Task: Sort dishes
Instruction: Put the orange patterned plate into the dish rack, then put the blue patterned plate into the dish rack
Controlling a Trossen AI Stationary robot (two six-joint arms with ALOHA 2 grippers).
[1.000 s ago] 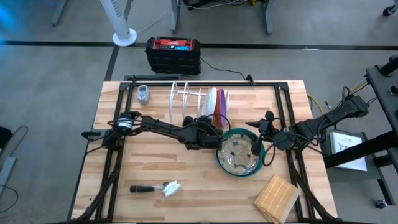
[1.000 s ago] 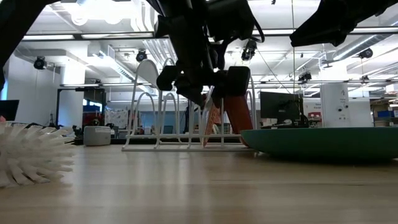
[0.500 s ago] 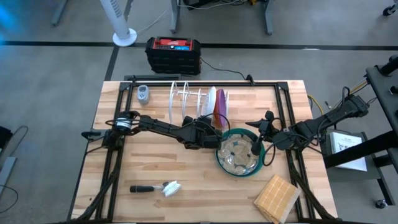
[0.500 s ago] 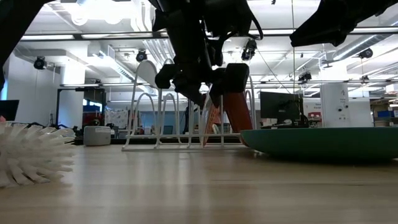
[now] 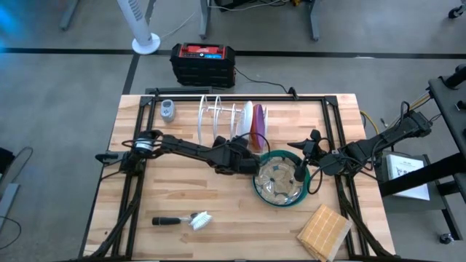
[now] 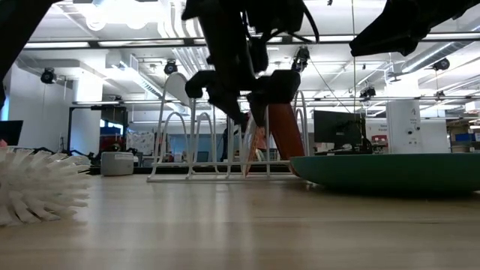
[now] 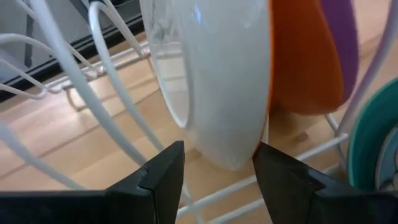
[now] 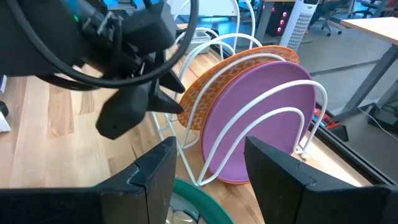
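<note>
Dishes sit in two places on our table [image 5: 145, 196]. Two stand on edge in the white wire rack [image 5: 218, 116], side by side at its right end: the orange plate [image 8: 233, 74] and the purple plate [image 8: 261, 118], each leaning between the wire hoops. In the left wrist view we also see a pale plate [image 7: 217, 81] upright in the rack beside the orange one. The teal-green plate [image 5: 280, 178] lies flat just in front of the rack's right end, and the brownish speckled plate [image 5: 279, 177] rests inside it.

Our left gripper [image 5: 244, 145] hangs off the table close to the rack's front edge, its fingers [image 7: 161, 174] spread apart with nothing between them, framing the lower rim of the pale plate. Our right gripper [image 5: 300, 172] hovers at the right rim of the teal-green plate, fingers [image 8: 152, 174] likewise spread and empty.

The rack's left slots stand vacant. A dish brush [image 5: 182, 219] lies near the front edge of the table, well apart from the plates, and a square wooden block [image 5: 324, 231] sits at the front right corner. Bare wood lies between the brush and the teal-green plate.
</note>
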